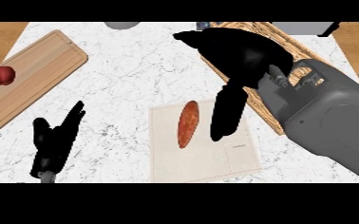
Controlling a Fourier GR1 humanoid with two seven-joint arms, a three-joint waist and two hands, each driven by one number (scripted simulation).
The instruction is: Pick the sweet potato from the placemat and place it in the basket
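Hovering my right hand (242,59) above the placemat (210,161), I am keeping its fingers (226,118) straight and apart from the thumb, clamped on nothing. They are hanging just beside the right flank of the sweet potato (188,123), which is lying lengthwise on the placemat's upper left part. I cannot tell whether they are touching it. I am judging the risks from here. Because my fingers are coming in on one side only, closing them could push the sweet potato leftward and roll it off the placemat. Because it is long and tapered, a pinch near one end could let it swing. The basket (298,45) is lying at the counter's (140,71) far right, partly hidden under my own hand and forearm, so I could be catching its rim while carrying. My left hand (54,140) is resting open at the lower left. Counting: one sweet potato, one placemat, one basket, one cutting board (42,71) carrying one red fruit (5,75), and two hands.
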